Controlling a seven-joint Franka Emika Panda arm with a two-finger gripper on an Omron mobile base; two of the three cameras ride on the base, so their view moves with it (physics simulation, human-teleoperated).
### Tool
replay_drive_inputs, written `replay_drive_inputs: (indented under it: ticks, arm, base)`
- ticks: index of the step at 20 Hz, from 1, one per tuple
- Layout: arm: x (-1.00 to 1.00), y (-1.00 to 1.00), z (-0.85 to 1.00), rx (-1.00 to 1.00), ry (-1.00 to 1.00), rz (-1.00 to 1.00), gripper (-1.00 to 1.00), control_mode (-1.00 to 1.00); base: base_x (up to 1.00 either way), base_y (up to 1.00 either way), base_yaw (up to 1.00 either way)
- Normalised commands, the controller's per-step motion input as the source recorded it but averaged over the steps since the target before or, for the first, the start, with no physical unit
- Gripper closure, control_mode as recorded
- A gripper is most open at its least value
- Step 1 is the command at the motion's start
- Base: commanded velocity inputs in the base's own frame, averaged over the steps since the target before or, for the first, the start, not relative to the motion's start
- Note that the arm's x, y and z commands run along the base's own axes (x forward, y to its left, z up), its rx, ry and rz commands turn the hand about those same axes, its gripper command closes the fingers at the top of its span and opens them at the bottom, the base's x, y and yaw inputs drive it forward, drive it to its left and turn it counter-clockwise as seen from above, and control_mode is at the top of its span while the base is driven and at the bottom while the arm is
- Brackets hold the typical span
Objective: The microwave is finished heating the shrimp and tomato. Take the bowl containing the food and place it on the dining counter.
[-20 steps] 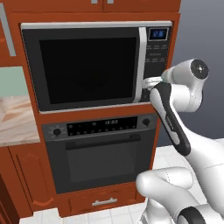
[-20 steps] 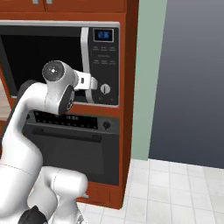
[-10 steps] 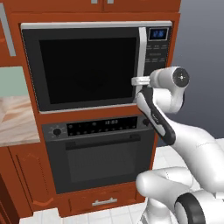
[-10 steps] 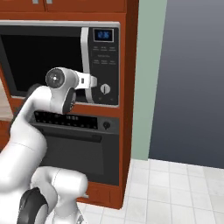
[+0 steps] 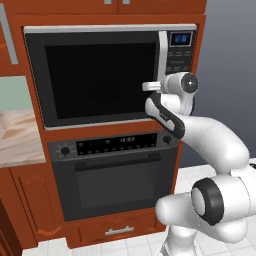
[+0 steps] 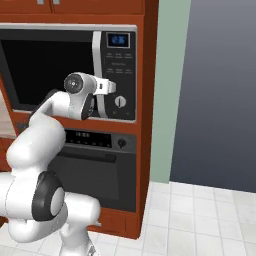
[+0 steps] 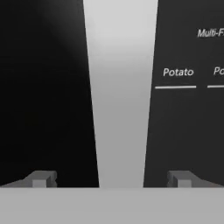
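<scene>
We see the microwave [image 5: 100, 75] set into red-brown cabinetry, its dark glass door shut, so nothing inside it can be made out through the glass. The bowl, the shrimp and the tomato cannot be seen from where we stand; we cannot tell where they sit. The vertical silver handle [image 7: 120, 96] runs down the door's right edge, next to the button panel [image 6: 119, 55] with its blue display.

Our gripper [image 7: 111, 178] is up at that handle, with its 2 fingertips [image 7: 41, 178] spread wide, 1 on each side of the silver bar and clear of it, holding nothing. In the hand view the handle passes straight between the tips, with the black door glass on one side and the panel, bearing the word "Potato", on the other. From the left base view the hand [image 5: 152, 86] reaches across at about mid-height of the door, just at the handle; from the right base view the hand [image 6: 107, 87] lies over the handle strip beside a round knob [image 6: 120, 101].

Below the microwave sits a black oven [image 5: 115, 175], its door also shut, with a drawer [image 5: 117, 231] under it. A marbled counter [image 5: 15, 140] shows at the left edge of the left base view. The floor [image 6: 200, 215] is pale tile.
</scene>
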Motion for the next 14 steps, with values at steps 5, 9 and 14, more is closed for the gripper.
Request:
replay_drive_inputs:
  ticks: [5,9,14]
  arm:
    - [0.63,0.0,0.0,0.0,0.0,0.0,-1.0,-1.0]
    - [0.8,0.0,0.0,0.0,0.0,0.0,-1.0,-1.0]
    - [0.59,0.0,0.0,0.0,0.0,0.0,-1.0,-1.0]
  base:
    - [0.0,0.0,0.0]
    - [0.0,0.0,0.0]
    - [0.0,0.0,0.0]
